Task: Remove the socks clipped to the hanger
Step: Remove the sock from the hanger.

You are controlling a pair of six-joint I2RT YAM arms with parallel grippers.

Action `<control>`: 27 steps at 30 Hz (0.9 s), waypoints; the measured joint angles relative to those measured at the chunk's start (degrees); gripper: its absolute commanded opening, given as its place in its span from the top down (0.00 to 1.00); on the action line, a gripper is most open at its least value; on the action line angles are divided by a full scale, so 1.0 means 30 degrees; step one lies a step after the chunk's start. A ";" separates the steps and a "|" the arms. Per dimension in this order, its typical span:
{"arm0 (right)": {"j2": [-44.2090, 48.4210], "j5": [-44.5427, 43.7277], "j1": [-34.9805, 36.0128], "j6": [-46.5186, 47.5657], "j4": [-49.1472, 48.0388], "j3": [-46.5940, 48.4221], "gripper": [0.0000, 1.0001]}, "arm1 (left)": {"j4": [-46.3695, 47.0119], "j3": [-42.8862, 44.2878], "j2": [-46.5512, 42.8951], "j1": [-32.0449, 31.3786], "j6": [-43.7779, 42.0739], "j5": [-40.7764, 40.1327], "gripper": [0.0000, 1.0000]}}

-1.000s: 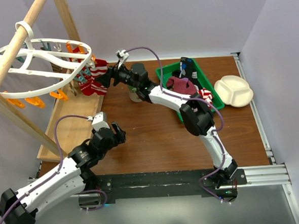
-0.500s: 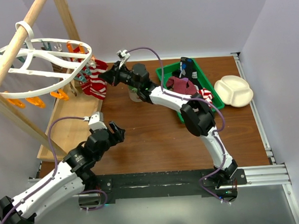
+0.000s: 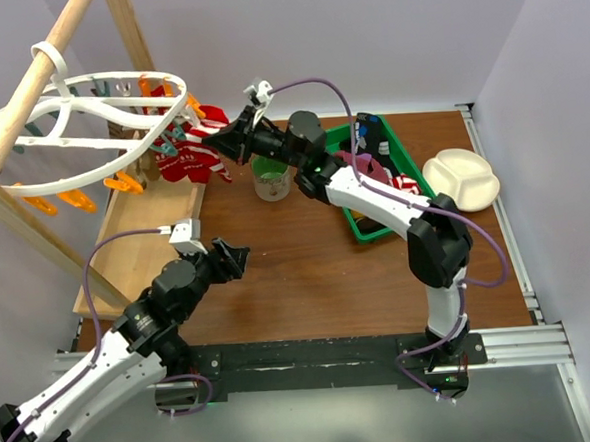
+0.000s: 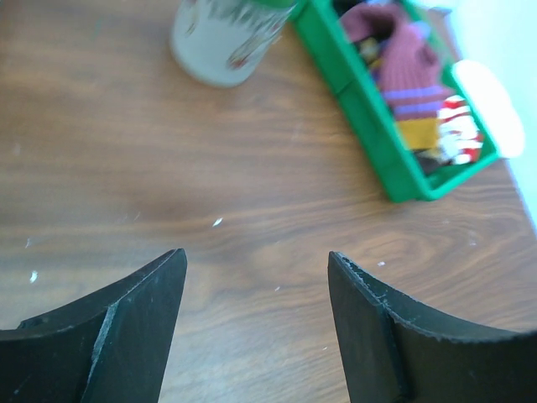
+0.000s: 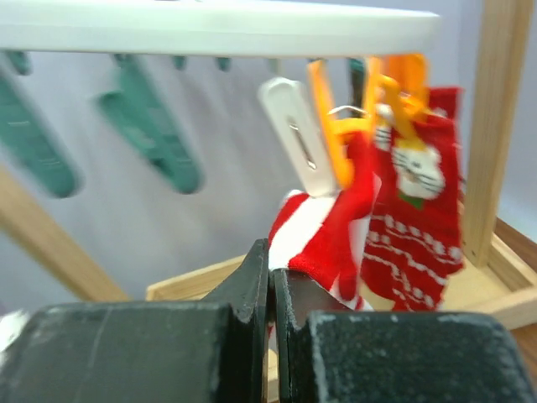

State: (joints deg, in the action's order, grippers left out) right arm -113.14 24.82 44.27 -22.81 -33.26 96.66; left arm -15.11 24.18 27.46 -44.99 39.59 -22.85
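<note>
Right tool (image 5: 270, 262): jaws pressed together, pinching the side of the striped sock (image 5: 312, 235) right at their tips
Striped sock: hangs just ahead of and above the right tool, its top held by an orange clip (image 5: 329, 126) under the hanger (image 5: 210, 25), whose rim runs overhead
Cat sock (image 5: 415, 210): ahead and to the right of the same tool, clipped just beside the striped one and near the wooden post (image 5: 495, 126)
Left tool (image 4: 256, 269): jaws spread wide with nothing between them, over bare counter (image 4: 126, 168); a cup (image 4: 222, 42) lies ahead, and a green bin (image 4: 369, 126) ahead to the right holds loose socks (image 4: 403, 67)
Risk, slip: I seem to hold only a thin fold at the very tips, so a sharp pull may slide the fabric out before the clip lets go
Risk, swing: the hanger only hangs by its hook, so pulling toward me could tilt or drag the whole frame instead of freeing the sock
Risk, neighbour: the two socks overlap, so the cat sock may get tugged along
Hidden: how much fabric sits between my jaws, and where the clip bites the sock, are covered
Hard to make out: the teal clips (image 5: 151, 138) up and left are blurred; I cannot tell whether more socks hang on the far side
</note>
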 measured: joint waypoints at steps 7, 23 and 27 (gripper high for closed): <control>0.2361 0.2149 0.0029 0.1260 0.1523 -0.1756 1.00 | 0.1370 0.0007 -0.1202 0.0000 -0.1450 0.0758 0.27; 0.4233 0.5901 0.0386 0.2266 0.3672 -0.3140 1.00 | 0.2091 0.0648 -0.2951 0.0000 -0.2943 0.0000 0.22; 0.4233 0.6499 0.0393 0.1661 0.3351 -0.3140 1.00 | 0.2397 0.1348 -0.2994 0.0000 -0.3388 -0.1370 0.19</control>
State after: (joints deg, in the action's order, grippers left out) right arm -100.44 44.31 45.45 -17.82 -23.20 87.24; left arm -7.92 28.23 18.48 -44.99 29.43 -26.96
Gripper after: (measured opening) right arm 0.015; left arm 0.789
